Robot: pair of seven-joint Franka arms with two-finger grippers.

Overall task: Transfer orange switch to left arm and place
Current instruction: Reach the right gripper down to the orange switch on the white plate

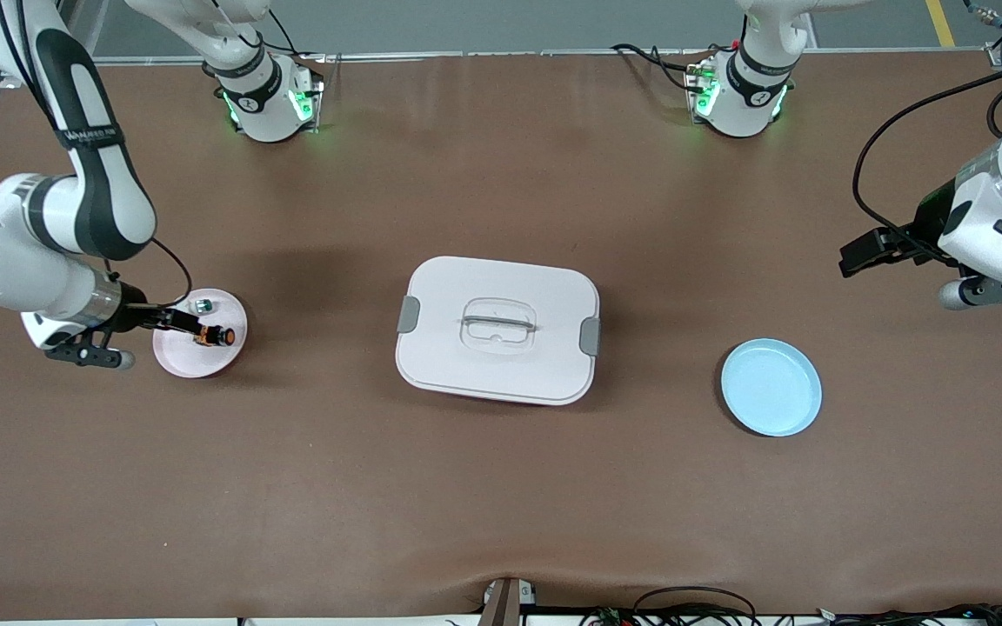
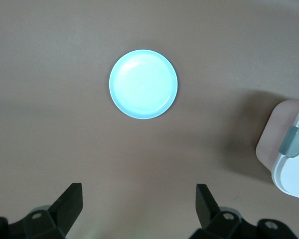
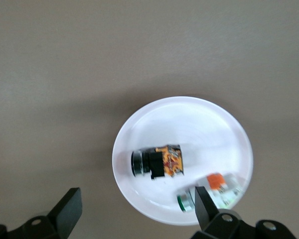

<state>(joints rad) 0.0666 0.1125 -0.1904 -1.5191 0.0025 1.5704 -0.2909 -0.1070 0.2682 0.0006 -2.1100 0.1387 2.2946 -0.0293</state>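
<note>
Brown table [image 1: 501, 504], right end effector [image 3: 134, 211] spread over orange switch [image 3: 159, 162], left end effector [image 2: 139, 204] spread.

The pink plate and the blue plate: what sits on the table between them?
In the front view, the large white lidded box sits between the round pink plate and the round pale blue plate.

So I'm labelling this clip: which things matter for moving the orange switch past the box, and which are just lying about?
Job:
orange cylindrical switch with black cap, lying on the pale pink round plate
large white lidded box
right gripper, open over that plate
left gripper, open, waiting

Lying about:
small white-and-green part
light blue round plate
</note>
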